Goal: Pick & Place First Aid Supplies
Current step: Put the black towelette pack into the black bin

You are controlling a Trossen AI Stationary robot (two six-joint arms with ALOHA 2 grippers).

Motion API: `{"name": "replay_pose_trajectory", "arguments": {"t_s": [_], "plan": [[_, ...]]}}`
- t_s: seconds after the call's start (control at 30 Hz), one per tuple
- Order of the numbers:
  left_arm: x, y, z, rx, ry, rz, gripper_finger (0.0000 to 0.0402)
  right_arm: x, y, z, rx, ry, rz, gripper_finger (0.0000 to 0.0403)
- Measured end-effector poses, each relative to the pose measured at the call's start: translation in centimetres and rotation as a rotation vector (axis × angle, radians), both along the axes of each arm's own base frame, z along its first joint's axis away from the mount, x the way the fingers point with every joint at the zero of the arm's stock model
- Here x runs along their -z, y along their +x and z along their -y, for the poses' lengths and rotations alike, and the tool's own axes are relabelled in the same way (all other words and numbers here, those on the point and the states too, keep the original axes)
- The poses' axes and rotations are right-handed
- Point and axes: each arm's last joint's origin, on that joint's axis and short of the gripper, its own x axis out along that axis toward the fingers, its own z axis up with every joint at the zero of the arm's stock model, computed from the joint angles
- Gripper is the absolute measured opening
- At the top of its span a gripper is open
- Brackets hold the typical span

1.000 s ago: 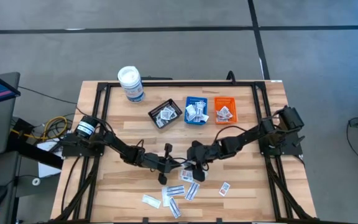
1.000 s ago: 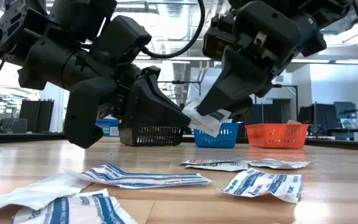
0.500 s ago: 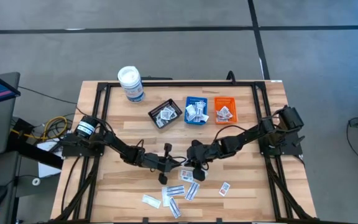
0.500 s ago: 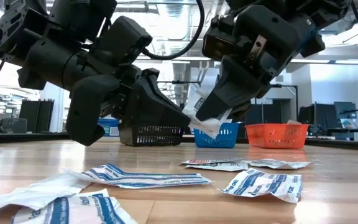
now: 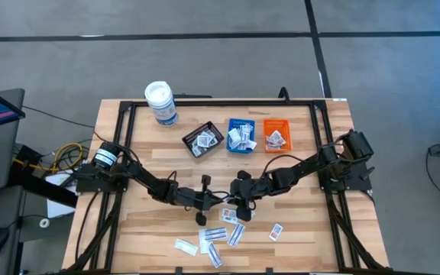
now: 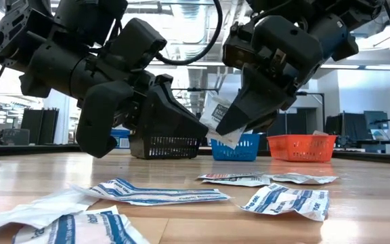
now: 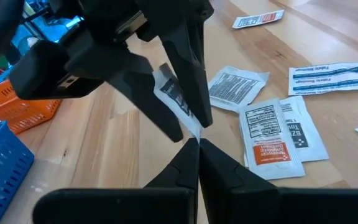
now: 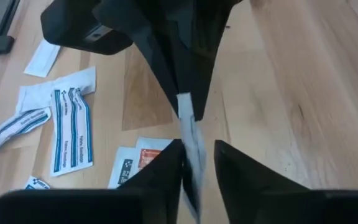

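Observation:
Over the middle of the table my two grippers meet at one white packet (image 6: 220,114) with dark print, one of the first aid supplies. My left gripper (image 7: 198,144) comes from the table's left and is shut on it. My right gripper (image 8: 197,149) slants down from the right. It is open, with one finger on either side of the packet (image 8: 190,134). More packets (image 5: 221,232) lie flat on the wood near the front edge, under and in front of both grippers. My left gripper pinches one end of the packet (image 7: 190,129) between its two shut fingertips. The fingers reach in almost level from the table's left. The packet stands on edge, tilted upward from the fingertips, clear of the table. My right gripper has the packet's other end (image 8: 186,111) running close along the inner side of one finger (image 8: 174,158). I cannot tell whether they touch.
At the back stand a black tray (image 5: 202,140), a blue tray (image 5: 241,135) and an orange tray (image 5: 276,135), each with packets in it. A white round canister (image 5: 160,103) stands at the far left. A black frame (image 5: 125,114) rims the table.
In the low view my right gripper's fingers have drawn in about the packet and tipped slightly. More of the packet's upper part now shows beside them. My left gripper has kept its hold, and the packet stays clear of the table.

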Motion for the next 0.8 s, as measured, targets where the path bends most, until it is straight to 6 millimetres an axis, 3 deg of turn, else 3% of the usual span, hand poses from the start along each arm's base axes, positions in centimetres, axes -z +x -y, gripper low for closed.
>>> {"name": "replay_pose_trajectory", "arguments": {"t_s": [0.27, 0.4, 0.57, 0.8], "plan": [[0.0, 0.4, -1.2, -0.081, -0.163, 0.001, 0.0006, 0.0, 0.0, 0.0, -0.021, -0.046, 0.015, 0.0111], [0.0, 0.7, -2.0, -0.122, -0.264, 0.003, 0.0006, 0.0, 0.0, 0.2, 0.016, -0.092, 0.017, 0.0081], [0.0, 0.7, -2.0, -0.098, -0.282, -0.004, 0.0006, 0.2, -0.1, 0.3, 0.015, -0.121, -0.001, 0.0013], [0.0, 0.7, -2.0, -0.093, -0.283, -0.006, 0.0007, 0.2, -0.1, 0.4, 0.015, -0.12, -0.003, 0.0005]]}}
